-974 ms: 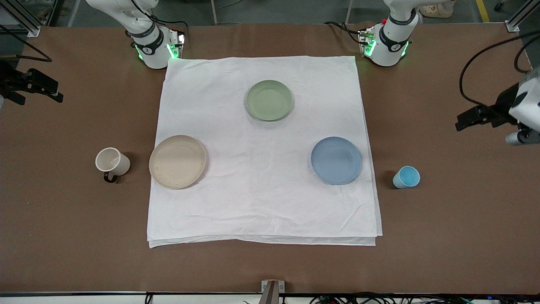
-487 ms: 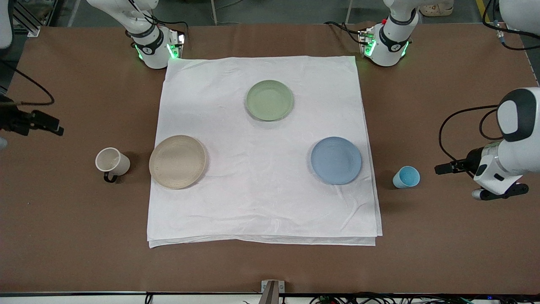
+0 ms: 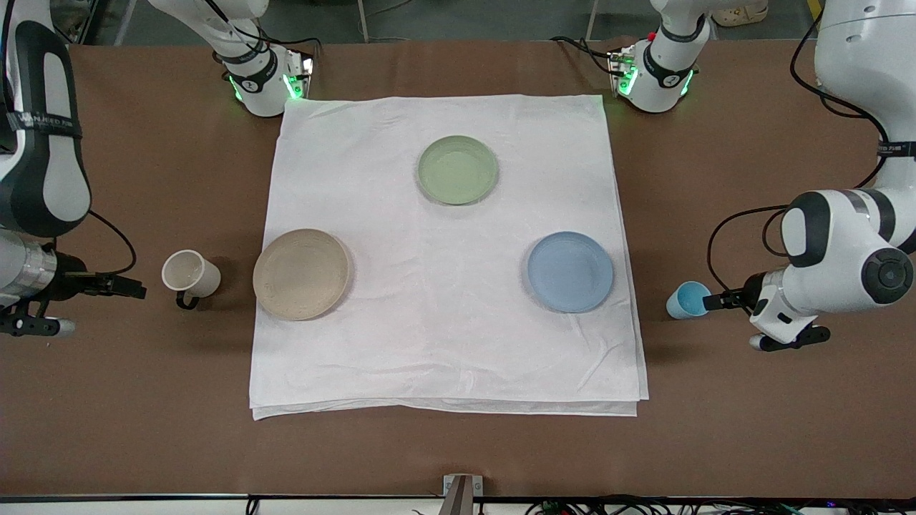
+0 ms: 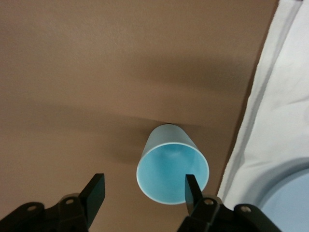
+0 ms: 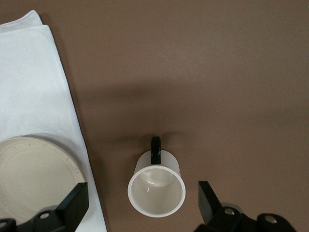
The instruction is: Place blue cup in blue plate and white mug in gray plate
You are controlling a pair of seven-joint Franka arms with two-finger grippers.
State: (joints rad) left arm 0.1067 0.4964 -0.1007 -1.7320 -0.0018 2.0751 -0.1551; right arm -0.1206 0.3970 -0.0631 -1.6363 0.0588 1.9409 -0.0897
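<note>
**Both cups ungrasped; both plates bare — nothing placed yet.**

Small light-blue handleless tapered cup (image 4: 173, 165): upright on the bare brown tabletop (image 3: 751, 429), axis vertical, mouth up, just beside the white cloth (image 3: 444, 250); left gripper (image 4: 145, 193) spread wide, one finger (image 4: 193, 189) over the rim, the other clear beside it. Cream-white mug with dark loop handle (image 5: 156, 190): upright, mouth up, on the tabletop with the spread fingers of the right gripper (image 5: 140, 203) still high above and short of it, untouched; handle points away from the fingers. Shallow pale blue plate (image 3: 570, 271) and ridged beige-tan plate (image 3: 301, 273): on the cloth, unfilled. Sage-green plate (image 3: 457, 169): farthest. Remaining: grasp, lift, set down, both.
</note>
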